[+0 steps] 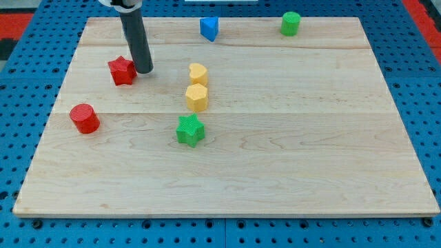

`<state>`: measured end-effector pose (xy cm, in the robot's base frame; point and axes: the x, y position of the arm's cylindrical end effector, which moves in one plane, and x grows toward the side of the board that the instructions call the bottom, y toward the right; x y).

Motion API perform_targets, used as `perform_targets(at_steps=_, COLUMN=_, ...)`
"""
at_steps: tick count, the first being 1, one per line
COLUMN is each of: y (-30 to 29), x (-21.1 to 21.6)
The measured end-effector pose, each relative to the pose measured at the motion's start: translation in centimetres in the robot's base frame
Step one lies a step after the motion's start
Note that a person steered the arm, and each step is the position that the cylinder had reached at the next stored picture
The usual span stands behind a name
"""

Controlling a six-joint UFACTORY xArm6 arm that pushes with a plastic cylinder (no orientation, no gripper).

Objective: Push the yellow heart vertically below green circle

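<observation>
The yellow heart lies on the wooden board a little left of centre, in the upper half. The green circle stands near the view's top edge, right of centre. My tip rests on the board at the upper left, touching or almost touching the right side of the red star, and about a block's width and more to the left of the yellow heart. The rod rises from the tip to the view's top.
A yellow hexagon sits just below the heart. A green star lies below that. A red cylinder is at the left. A blue block sits near the top. The board ends at blue pegboard.
</observation>
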<state>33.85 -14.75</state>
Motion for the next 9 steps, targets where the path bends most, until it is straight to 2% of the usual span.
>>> perform_targets(at_steps=1, y=-3.1, x=0.2)
perform_targets(at_steps=2, y=-1.6, x=0.8)
perform_targets(at_steps=5, y=27.3, x=1.2)
perform_targets(at_steps=6, y=21.4, x=-0.1)
perform_targets(at_steps=7, y=15.9, x=0.4)
perform_targets(at_steps=8, y=14.7, x=5.0)
perform_targets(at_steps=9, y=20.5, x=5.8)
